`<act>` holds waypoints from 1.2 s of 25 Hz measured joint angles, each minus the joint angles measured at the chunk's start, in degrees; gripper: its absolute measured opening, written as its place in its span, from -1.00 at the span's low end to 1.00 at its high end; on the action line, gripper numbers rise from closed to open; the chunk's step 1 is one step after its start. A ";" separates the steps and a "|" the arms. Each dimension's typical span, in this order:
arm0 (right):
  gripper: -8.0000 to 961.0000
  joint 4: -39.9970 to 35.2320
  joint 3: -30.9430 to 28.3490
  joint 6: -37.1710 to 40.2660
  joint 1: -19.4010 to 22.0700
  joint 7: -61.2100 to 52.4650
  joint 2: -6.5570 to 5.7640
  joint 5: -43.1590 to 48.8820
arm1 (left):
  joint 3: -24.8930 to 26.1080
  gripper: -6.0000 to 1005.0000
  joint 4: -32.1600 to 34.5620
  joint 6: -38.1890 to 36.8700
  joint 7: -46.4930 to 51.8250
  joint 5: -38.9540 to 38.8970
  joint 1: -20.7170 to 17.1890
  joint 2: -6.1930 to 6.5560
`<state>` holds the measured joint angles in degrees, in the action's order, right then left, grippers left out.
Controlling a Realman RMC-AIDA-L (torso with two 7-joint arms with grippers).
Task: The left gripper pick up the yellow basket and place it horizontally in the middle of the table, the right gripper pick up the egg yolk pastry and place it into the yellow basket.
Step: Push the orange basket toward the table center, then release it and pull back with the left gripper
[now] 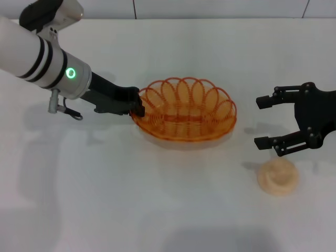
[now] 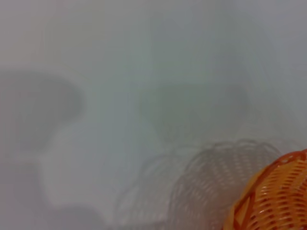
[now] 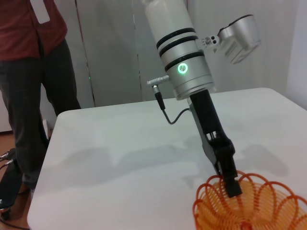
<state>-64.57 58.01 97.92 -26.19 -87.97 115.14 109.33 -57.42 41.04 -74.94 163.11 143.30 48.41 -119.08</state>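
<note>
- The small, round, pale cream egg yolk pastry (image 1: 277,177) is lying on the plain white table (image 1: 157,210), nearest the viewer.
- The black two-fingered right gripper (image 1: 266,122) is hovering just beyond it, fingers spread wide, holding nothing.
- The black left gripper (image 1: 137,106) is clamping the looped rim of the empty, translucent orange wire basket (image 1: 184,110) resting mid-table.
- A red-shirted person (image 3: 33,72) is standing beyond the table.

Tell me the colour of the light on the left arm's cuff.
Green: a glowing ring on the silver-white cuff behind the left gripper. Shows best in the head view.
</note>
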 joint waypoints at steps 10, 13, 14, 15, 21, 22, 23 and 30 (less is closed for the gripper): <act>0.82 0.06 0.00 -0.02 0.08 0.00 0.00 0.01 | -0.93 -0.67 -0.62 -0.60 -0.98 -3.27 -1.29 -0.08; 0.82 0.06 0.00 -0.02 0.18 -0.05 0.00 0.01 | -0.71 -0.60 -0.47 -1.45 -1.84 -5.09 -2.12 0.07; 0.82 0.06 0.00 -0.01 0.28 -0.10 0.00 0.01 | -0.65 -0.58 -0.22 -1.74 -2.27 -5.71 -2.41 0.14; 0.82 0.06 0.00 -0.02 0.39 -0.14 -0.01 0.01 | -0.62 -0.49 0.08 -1.96 -2.75 -6.22 -2.72 0.27; 0.82 -0.03 0.00 -0.02 0.69 -0.27 0.01 -0.02 | -0.51 0.02 3.75 -3.46 -4.14 -7.31 -4.93 0.53; 0.82 -0.05 0.00 -0.02 0.71 -0.27 0.00 -0.05 | -0.51 0.09 4.77 -3.68 -4.39 -7.36 -5.45 0.55; 0.82 -0.05 0.00 -0.02 0.74 -0.28 0.01 -0.07 | -0.50 0.17 5.64 -3.85 -4.60 -7.36 -5.92 0.60; 0.82 -0.01 0.00 -0.11 0.99 -0.50 0.08 -0.66 | -0.50 0.76 15.26 -3.97 -8.54 -6.99 -11.06 1.10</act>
<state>-64.58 58.01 97.81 -25.20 -88.47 115.22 108.67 -57.92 56.30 -78.91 154.57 136.30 37.35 -117.98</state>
